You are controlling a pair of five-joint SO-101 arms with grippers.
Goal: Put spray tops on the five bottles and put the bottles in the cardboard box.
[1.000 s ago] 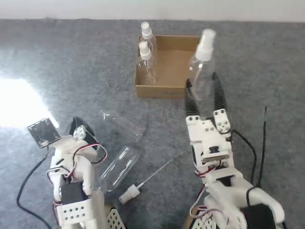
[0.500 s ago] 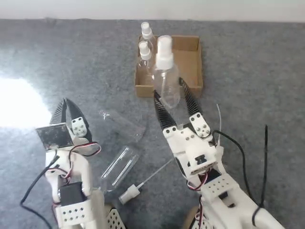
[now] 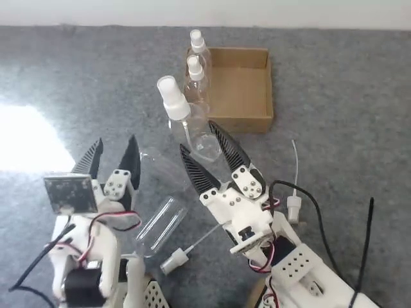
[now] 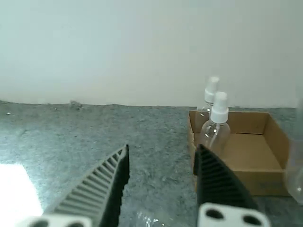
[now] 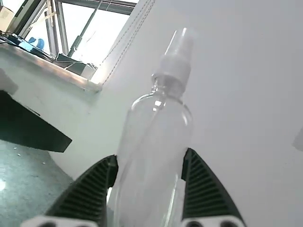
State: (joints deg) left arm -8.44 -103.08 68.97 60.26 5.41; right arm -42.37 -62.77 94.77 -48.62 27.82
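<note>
My right gripper (image 3: 198, 138) is shut on a clear bottle (image 3: 190, 128) with a white spray top, held tilted above the table, left of the cardboard box's (image 3: 270, 90) front corner. In the right wrist view the bottle (image 5: 156, 137) stands between both fingers (image 5: 90, 189). Two capped bottles (image 3: 196, 72) stand along the box's left wall, also seen as bottles (image 4: 216, 123) in the box (image 4: 258, 156) from the left wrist. My left gripper (image 3: 114, 151) is open with nothing in it, near the front left; (image 4: 163, 151) is the gap between its fingers.
Two clear bottles without tops lie on the grey mat, one (image 3: 168, 168) between the arms and one (image 3: 159, 224) nearer the front. A loose spray top (image 3: 174, 260) with its tube lies by them. Another spray top (image 3: 293, 206) lies beside the right arm.
The right arm has swung left with the bottle, from over the box to the left of its front. The left gripper has risen and come forward.
</note>
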